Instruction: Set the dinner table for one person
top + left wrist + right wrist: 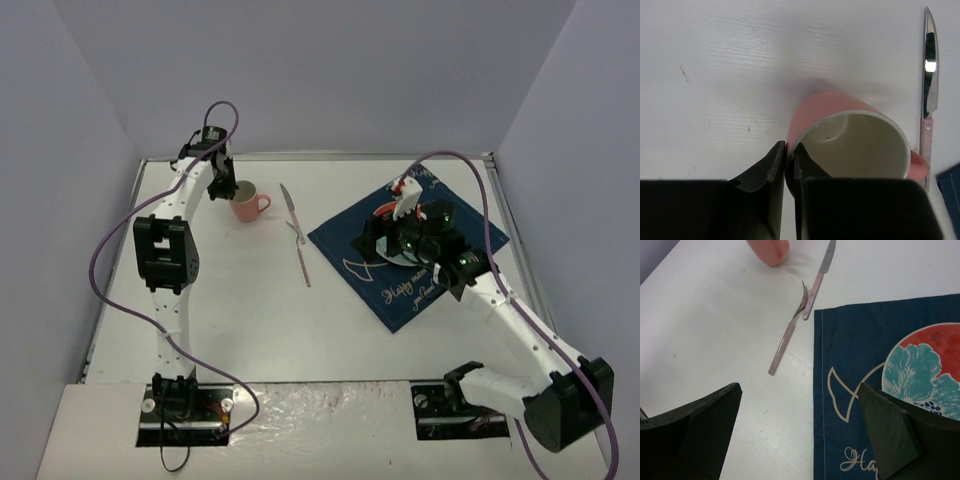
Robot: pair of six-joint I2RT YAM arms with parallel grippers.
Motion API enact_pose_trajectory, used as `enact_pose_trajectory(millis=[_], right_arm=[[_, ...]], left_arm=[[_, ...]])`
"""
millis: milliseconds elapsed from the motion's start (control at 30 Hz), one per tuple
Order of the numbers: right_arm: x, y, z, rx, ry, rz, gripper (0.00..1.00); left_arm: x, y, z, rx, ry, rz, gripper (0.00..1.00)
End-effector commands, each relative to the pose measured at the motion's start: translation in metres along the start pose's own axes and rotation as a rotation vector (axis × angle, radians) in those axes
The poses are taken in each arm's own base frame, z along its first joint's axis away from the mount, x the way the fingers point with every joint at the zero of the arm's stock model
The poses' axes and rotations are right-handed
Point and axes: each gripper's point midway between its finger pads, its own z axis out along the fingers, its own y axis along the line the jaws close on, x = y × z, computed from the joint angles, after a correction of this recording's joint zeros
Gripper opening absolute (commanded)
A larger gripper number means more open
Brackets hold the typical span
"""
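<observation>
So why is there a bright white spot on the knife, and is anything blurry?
Left wrist view: the knife blade mirrors a light, hence the glare; the pink mug casts a soft shadow; the left tool is dark and blurred. Right wrist view: the right tool is blurred too. Top view: even light, no glare.

Broad white rectangular table, flat and level, edged by a thin metal rim; matte top faintly grained, flecked with a few small dark scuffs.

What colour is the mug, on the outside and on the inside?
The mug is pink outside and cream-white inside; the left wrist view shows it best.
</observation>
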Motion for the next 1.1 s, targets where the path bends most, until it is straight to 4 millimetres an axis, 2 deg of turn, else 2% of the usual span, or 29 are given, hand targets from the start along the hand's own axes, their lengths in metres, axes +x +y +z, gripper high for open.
enact_pose_trajectory(millis=[0,133,167,267,367,500,533,567,833,933,1067], right_arm=[[-0.040,0.022,0.023,-0.084,-0.084,-0.183,1.00],[-0.046,0.035,0.045,-0.114,-0.065,-0.283,1.00],[-0.043,0.034,0.050,-0.116,-0.055,-0.288,0.99],[-0.050,0.051,0.068,-0.154,-0.051,-0.359,0.98],[-0.053,0.058,0.085,-0.171,-0.038,-0.402,0.97],[-0.058,0.063,0.105,-0.184,-0.031,-0.446,0.95],[-0.055,0.064,0.109,-0.189,-0.020,-0.453,0.95],[-0.060,0.067,0.111,-0.192,-0.028,-0.469,0.95],[-0.054,0.078,0.137,-0.219,0.004,-0.498,0.88],[-0.053,0.085,0.145,-0.230,0.010,-0.516,0.84],[-0.052,0.086,0.151,-0.224,0.014,-0.530,0.73]], left_arm=[[-0.043,-0.049,-0.134,0.077,-0.248,0.074,0.00],[-0.023,-0.069,-0.164,0.102,-0.249,0.120,0.00],[-0.017,-0.075,-0.164,0.109,-0.238,0.133,0.00],[0.001,-0.084,-0.185,0.110,-0.248,0.158,0.00],[0.016,-0.096,-0.194,0.135,-0.244,0.184,0.00],[0.030,-0.106,-0.199,0.145,-0.236,0.228,0.00],[0.032,-0.108,-0.200,0.146,-0.235,0.233,0.00],[0.034,-0.110,-0.202,0.151,-0.233,0.240,0.00],[0.039,-0.115,-0.206,0.175,-0.230,0.248,0.00],[0.040,-0.116,-0.207,0.184,-0.231,0.250,0.00],[0.042,-0.117,-0.206,0.189,-0.221,0.255,0.00]])
